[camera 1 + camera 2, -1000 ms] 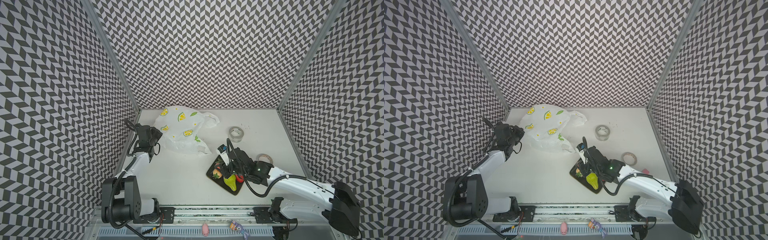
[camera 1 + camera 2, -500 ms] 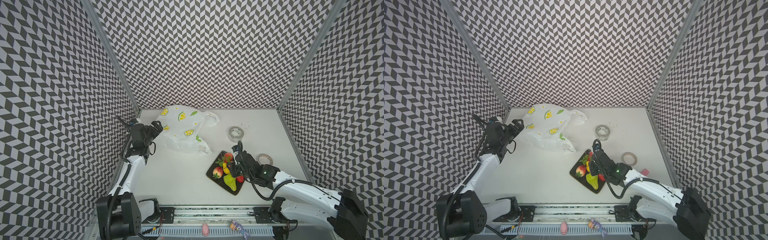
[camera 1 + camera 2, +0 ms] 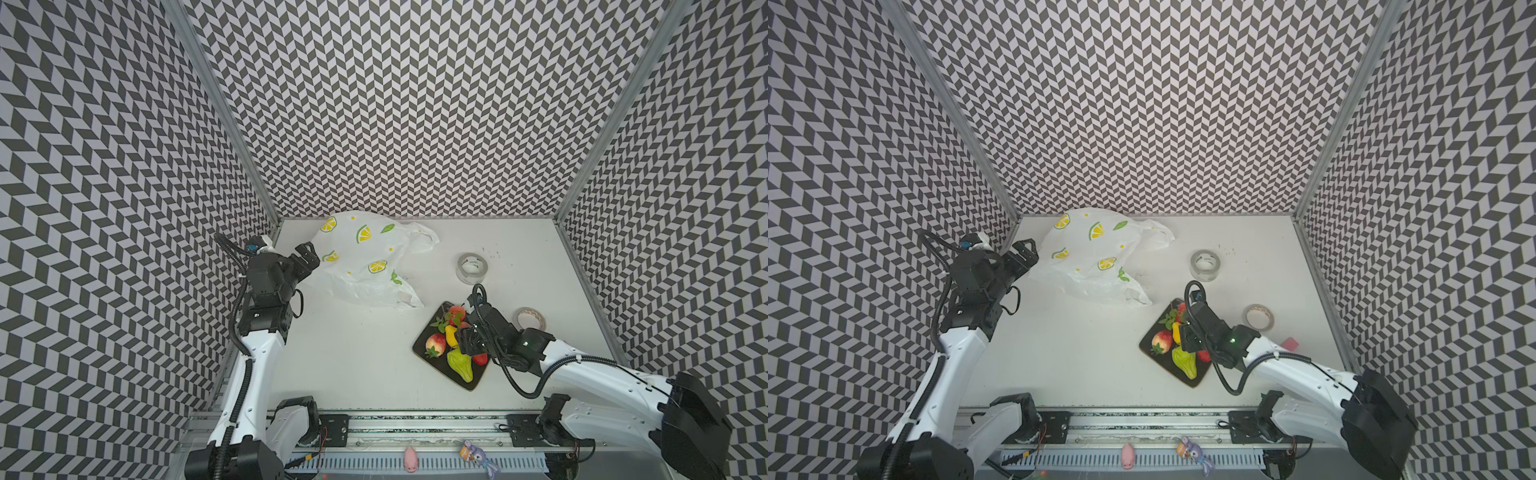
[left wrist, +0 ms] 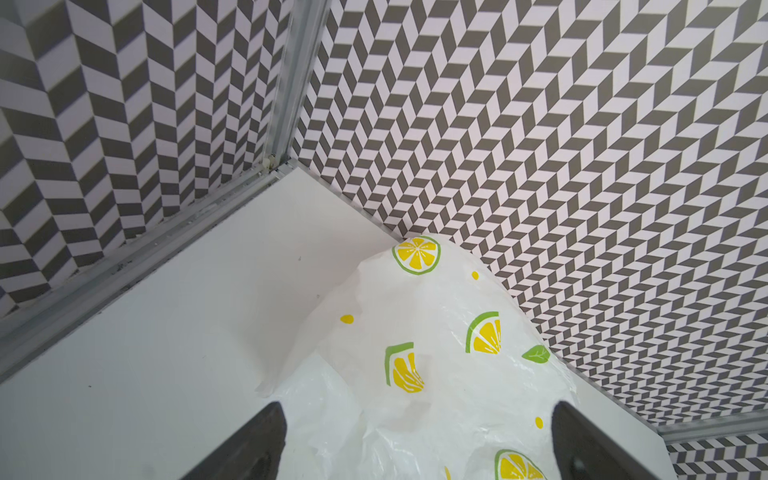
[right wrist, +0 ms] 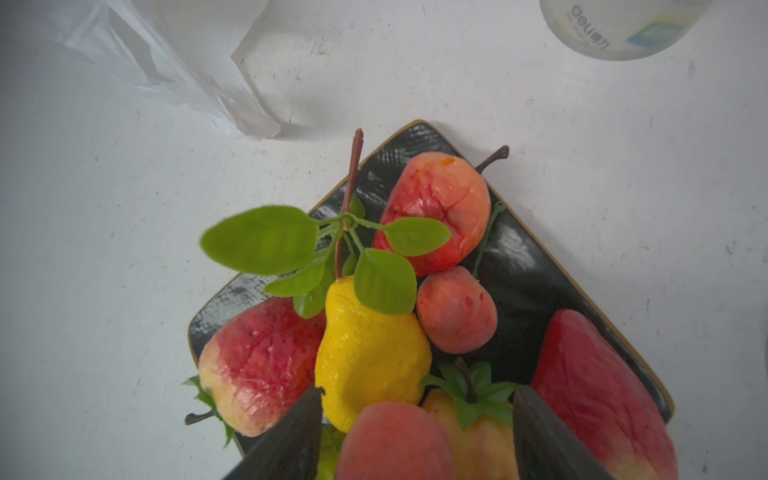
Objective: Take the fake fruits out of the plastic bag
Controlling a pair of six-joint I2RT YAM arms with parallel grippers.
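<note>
The plastic bag [image 3: 365, 257] [image 3: 1096, 253] [image 4: 436, 374], white with lemon prints, lies crumpled at the back left. My left gripper [image 3: 307, 256] [image 3: 1023, 253] [image 4: 415, 409] hovers at its left edge, open and holding nothing. Several fake fruits are piled on a black plate [image 3: 478, 376] [image 3: 1200, 376]: a yellow pear [image 5: 370, 353], a green pear [image 3: 459, 365] and red ones [image 5: 262, 361]. Over that pile my right gripper [image 3: 467, 340] [image 3: 1185, 336] [image 5: 419, 390] is open. A pink-red fruit [image 5: 395, 440] lies loose between its fingers.
A clear tape roll [image 3: 471, 268] [image 3: 1205, 265] stands behind the plate and a beige tape roll [image 3: 530, 322] to its right. A small red block [image 3: 1290, 344] sits near the right wall. A pink pig figurine [image 3: 410, 457] rests on the front rail. Patterned walls enclose three sides.
My left gripper has opened at the bag's edge and its arm has risen. The right gripper has drawn back a little over the plate and spread its jaws.
</note>
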